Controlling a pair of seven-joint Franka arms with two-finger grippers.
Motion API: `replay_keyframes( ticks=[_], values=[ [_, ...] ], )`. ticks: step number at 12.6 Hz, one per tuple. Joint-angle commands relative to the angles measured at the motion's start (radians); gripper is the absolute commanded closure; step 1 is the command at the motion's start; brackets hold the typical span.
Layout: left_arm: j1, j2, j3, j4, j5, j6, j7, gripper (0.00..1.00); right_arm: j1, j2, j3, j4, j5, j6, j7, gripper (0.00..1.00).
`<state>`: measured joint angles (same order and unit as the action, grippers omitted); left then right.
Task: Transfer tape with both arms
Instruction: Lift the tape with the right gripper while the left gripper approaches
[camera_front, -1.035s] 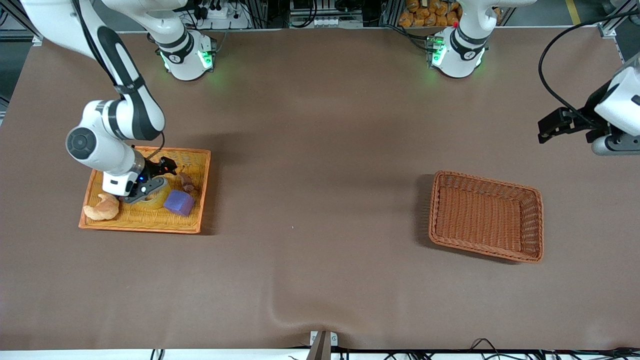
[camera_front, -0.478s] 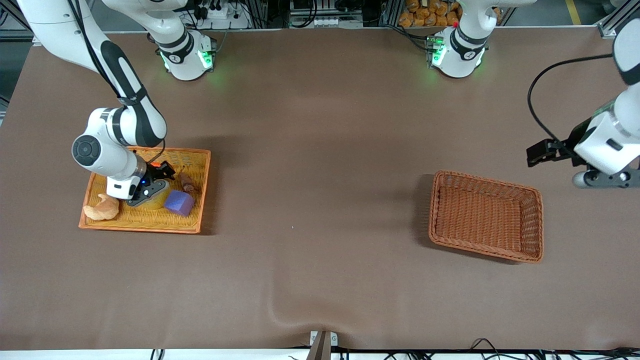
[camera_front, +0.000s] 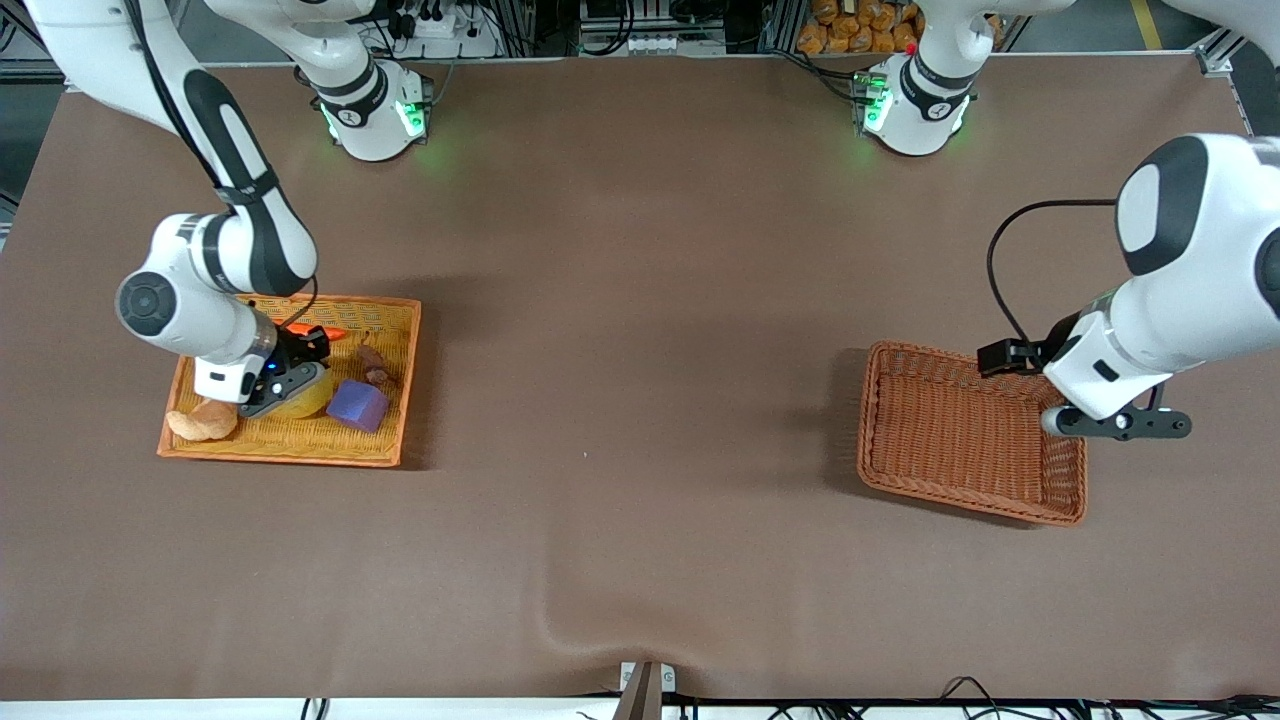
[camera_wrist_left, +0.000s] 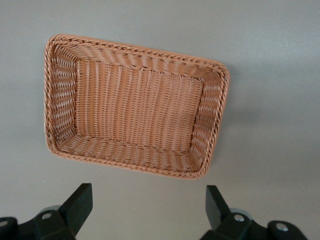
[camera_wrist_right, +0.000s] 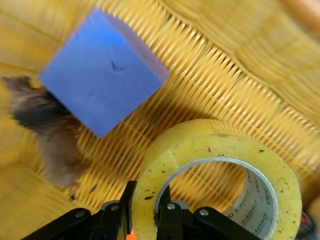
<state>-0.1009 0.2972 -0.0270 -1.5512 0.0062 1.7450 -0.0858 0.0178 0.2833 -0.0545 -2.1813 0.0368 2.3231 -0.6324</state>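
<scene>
I see the right end effector (camera_wrist_right: 145, 212) clamped across the wall of the tape (camera_wrist_right: 220, 180) in the yellow tray (camera_front: 385, 400) at frame left, a light, stiff, slick ring best pinched there, while the left end effector (camera_wrist_left: 147, 207) moves down, spread, toward the brown basket (camera_wrist_left: 210, 110).

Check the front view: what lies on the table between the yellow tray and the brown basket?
Nothing: between the tray and the basket the front view shows only bare brown tablecloth.
</scene>
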Motion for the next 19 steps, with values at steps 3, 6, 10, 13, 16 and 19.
replay_keyframes(
  ticks=[3,6,10,13,16,19],
  values=[
    [0.006,-0.140,-0.031,-0.229,-0.015,0.226,-0.152,0.00,0.048,-0.073,0.010,0.213,0.020,-0.309,0.013,1.00],
    [-0.002,-0.145,-0.063,-0.264,-0.014,0.280,-0.183,0.00,0.213,-0.081,0.012,0.322,0.021,-0.385,0.181,1.00],
    [-0.086,0.005,-0.088,-0.127,0.021,0.281,-0.330,0.00,0.535,0.098,0.012,0.633,0.050,-0.389,0.637,1.00],
    [-0.120,0.045,-0.090,-0.072,0.040,0.277,-0.345,0.00,0.660,0.307,0.012,0.828,0.089,-0.352,0.815,1.00],
    [-0.151,0.088,-0.083,-0.017,0.073,0.268,-0.420,0.00,0.737,0.506,0.012,0.952,0.190,-0.142,0.899,1.00],
    [-0.154,0.123,-0.083,0.037,0.069,0.252,-0.457,0.00,0.842,0.640,0.008,0.975,0.189,0.004,1.047,1.00]
  ],
)
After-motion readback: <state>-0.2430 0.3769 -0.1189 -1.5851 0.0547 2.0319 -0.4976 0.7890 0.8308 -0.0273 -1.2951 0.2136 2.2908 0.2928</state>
